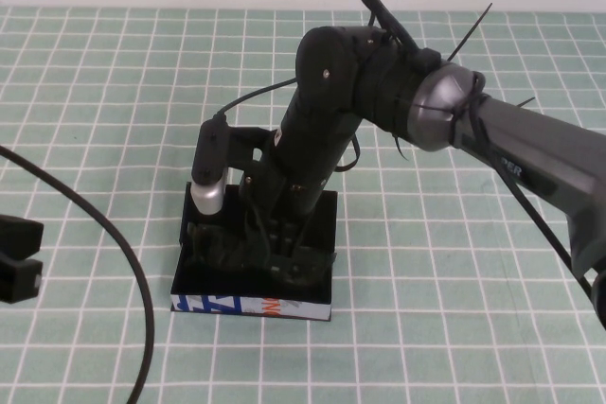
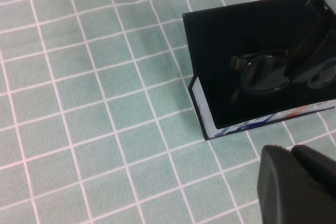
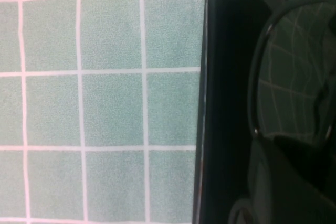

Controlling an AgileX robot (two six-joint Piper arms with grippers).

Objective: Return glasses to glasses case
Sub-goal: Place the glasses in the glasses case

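Observation:
The black glasses case (image 1: 251, 306) lies open in the middle of the table, its white printed front side facing me. The black glasses (image 2: 265, 74) are held in my right gripper, just over it. My right gripper (image 1: 279, 257) reaches down over the case at the middle of the glasses and hides only their middle in the high view. In the right wrist view one lens (image 3: 294, 77) shows close up, beside the case wall (image 3: 210, 103). My left gripper (image 1: 14, 257) is parked at the table's left edge, shut and empty; it also shows in the left wrist view (image 2: 294, 182).
A black cable (image 1: 114, 234) curves across the left of the green checked mat. The case's lid (image 1: 246, 139) stands up behind the right arm. Bare mat lies on both sides of the case.

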